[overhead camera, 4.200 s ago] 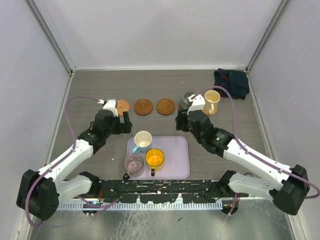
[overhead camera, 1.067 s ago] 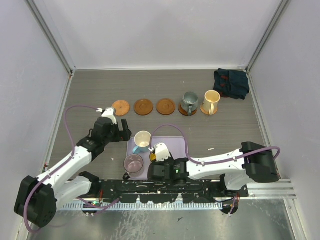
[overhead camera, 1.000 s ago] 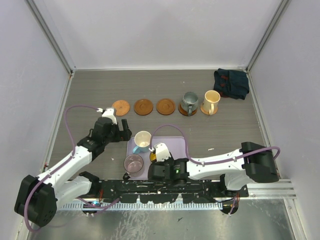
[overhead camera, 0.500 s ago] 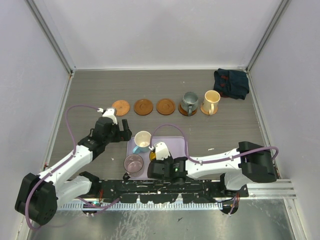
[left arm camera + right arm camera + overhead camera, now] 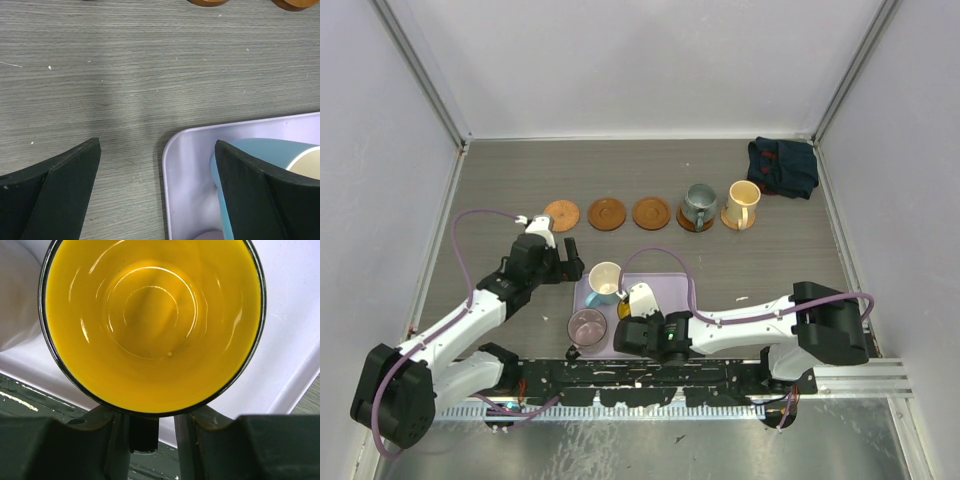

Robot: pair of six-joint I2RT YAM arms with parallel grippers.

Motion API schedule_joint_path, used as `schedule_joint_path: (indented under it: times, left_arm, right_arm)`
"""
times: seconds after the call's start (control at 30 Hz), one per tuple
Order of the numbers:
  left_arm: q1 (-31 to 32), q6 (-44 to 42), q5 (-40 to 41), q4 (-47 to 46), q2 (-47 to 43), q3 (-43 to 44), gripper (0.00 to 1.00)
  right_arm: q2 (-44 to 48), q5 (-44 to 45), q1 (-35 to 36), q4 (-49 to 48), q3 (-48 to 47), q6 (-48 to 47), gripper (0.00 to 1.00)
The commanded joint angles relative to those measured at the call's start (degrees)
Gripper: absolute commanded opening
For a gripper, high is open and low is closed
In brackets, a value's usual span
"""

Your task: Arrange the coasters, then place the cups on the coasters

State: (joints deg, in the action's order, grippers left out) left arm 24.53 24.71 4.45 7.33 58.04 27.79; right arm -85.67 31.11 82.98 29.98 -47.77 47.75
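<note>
Three bare coasters (image 5: 562,214) (image 5: 607,213) (image 5: 652,213) lie in a row. To their right, two more carry the grey-green cup (image 5: 700,203) and the cream cup (image 5: 744,202). On the lavender tray (image 5: 670,300) stand the white-and-blue cup (image 5: 606,281), the purple cup (image 5: 587,326) and the orange-yellow cup (image 5: 150,320). My right gripper (image 5: 150,440) straddles the orange-yellow cup's dark handle (image 5: 144,432). Its left finger is against the handle, and a gap shows on the right side. My left gripper (image 5: 157,190) hangs wide open over the tray's far left corner (image 5: 172,145), right finger beside the blue cup (image 5: 260,155).
A dark folded cloth (image 5: 783,165) lies in the back right corner. Grey walls enclose the table on three sides. The arm bases and a black rail (image 5: 650,385) run along the near edge, just in front of the tray.
My right gripper has narrowed around the orange-yellow cup's handle, and its wrist has moved well down and toward the near edge. The left arm has stayed still. Earlier, the right arm left the cream cup on its coaster.
</note>
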Motion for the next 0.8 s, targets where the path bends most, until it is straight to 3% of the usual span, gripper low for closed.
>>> schedule_joint_path:
  times: [0.0,0.27,0.77]
  left_arm:
    - [0.18,0.16,-0.45,-3.25,-0.05,0.18,0.98]
    - [0.19,0.17,-0.47,-3.21,0.20,0.19,0.98]
    - [0.16,0.26,-0.35,-3.55,0.72,0.42,0.98]
  right_arm:
    - [-0.46,0.32,-0.57,-1.90,-0.37,-0.78,0.36]
    - [-0.74,0.18,-0.71,-2.01,-0.41,-1.01,0.02]
    - [7.91,13.07,-0.73,7.79,0.45,10.30,0.01]
